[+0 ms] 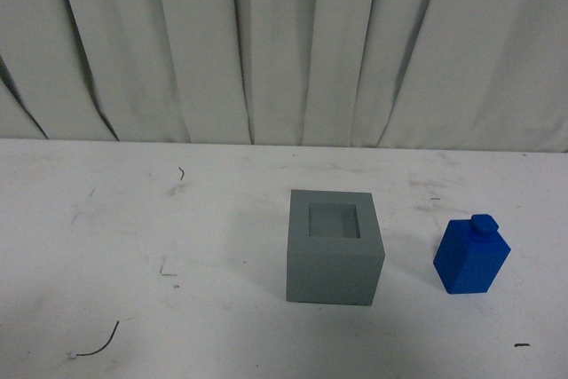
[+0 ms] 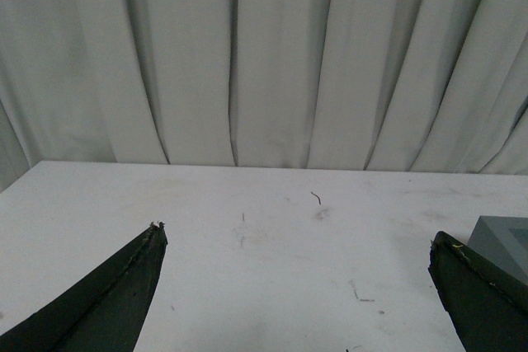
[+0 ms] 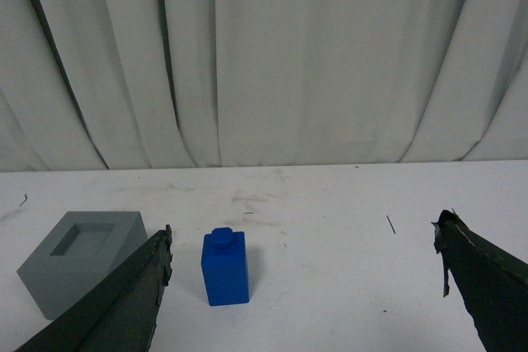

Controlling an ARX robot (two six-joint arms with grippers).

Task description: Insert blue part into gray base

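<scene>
Two blocks on the table (image 1: 177,228) and neither one touched yet, so this is the very opening step, the approach for the pick; the blue part (image 1: 473,259) stands upright on the right side of the table, toward its right edge, apart from the gray base (image 1: 334,250), which sits around the middle, well clear of the far edge; the right gripper (image 3: 304,228) is spread wide with nothing between its dark fingers (image 3: 124,302), and the blue part shows ahead of it inside that spread, closer to one finger than the other; the left gripper (image 2: 297,237) is just as wide and just as empty, over bare table with a corner of the gray base peeking past one finger; by my read the right arm is the one to go, and it needs to centre on the blue part, come down and close on its flat sides below the knob, then carry it over the square recess, squared to it; now the look of things: the blue part is bright, smooth plastic, a tall rectangular block with a small square knob on top; the base is a matte gray cube, crisp-edged, its recess flat-floored; the tabletop is white and scuffed, with a dark thread (image 1: 98,342) toward the near left corner; pale curtain (image 1: 266,42) folds behind the far edge.
</scene>
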